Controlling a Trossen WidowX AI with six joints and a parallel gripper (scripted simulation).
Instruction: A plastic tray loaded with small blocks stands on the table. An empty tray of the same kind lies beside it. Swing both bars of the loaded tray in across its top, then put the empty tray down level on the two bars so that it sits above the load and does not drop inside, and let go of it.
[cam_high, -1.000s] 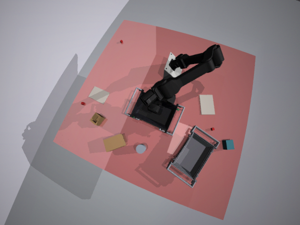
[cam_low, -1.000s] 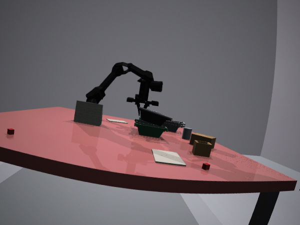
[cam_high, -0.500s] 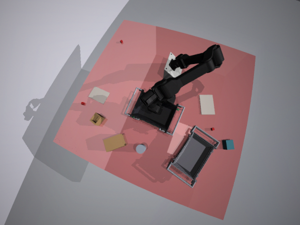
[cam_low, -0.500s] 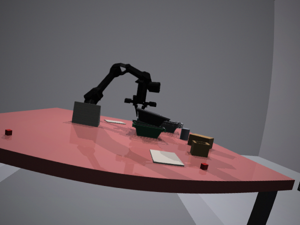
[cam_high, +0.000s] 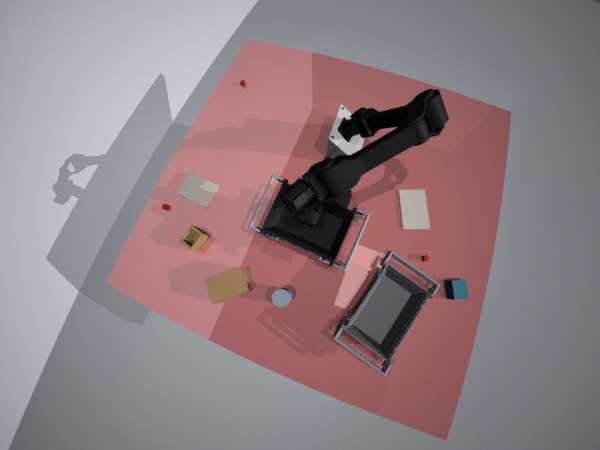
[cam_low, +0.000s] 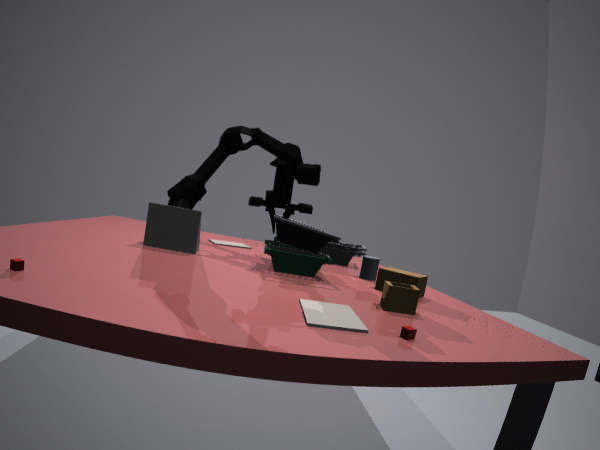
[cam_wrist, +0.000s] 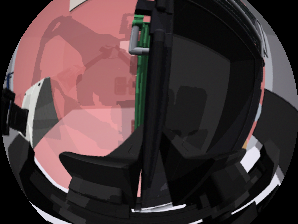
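Observation:
My gripper (cam_high: 319, 206) (cam_low: 276, 223) (cam_wrist: 150, 128) is shut on one long wall of the black empty tray (cam_high: 315, 237) (cam_low: 305, 235) (cam_wrist: 200, 112). That tray is tilted over the green tray (cam_low: 297, 263) (cam_wrist: 141, 75), with the gripped side high and the opposite side low, close to or on the green rim. A bar (cam_high: 261, 202) and another bar (cam_high: 357, 242) stick out at the ends and seem to belong to the black tray. In the wrist view a silver bar corner (cam_wrist: 139, 50) lies at the green wall and runs under the black tray. The load is hidden.
Another dark grey tray (cam_high: 382, 307) (cam_low: 342, 255) has its bars out. A grey-blue cylinder (cam_high: 281, 298) (cam_low: 369, 268), tan block (cam_high: 230, 285), open tan box (cam_high: 195, 238) (cam_low: 400, 298), teal block (cam_high: 459, 289), white plates (cam_high: 414, 209) (cam_high: 197, 190) and small red cubes lie around.

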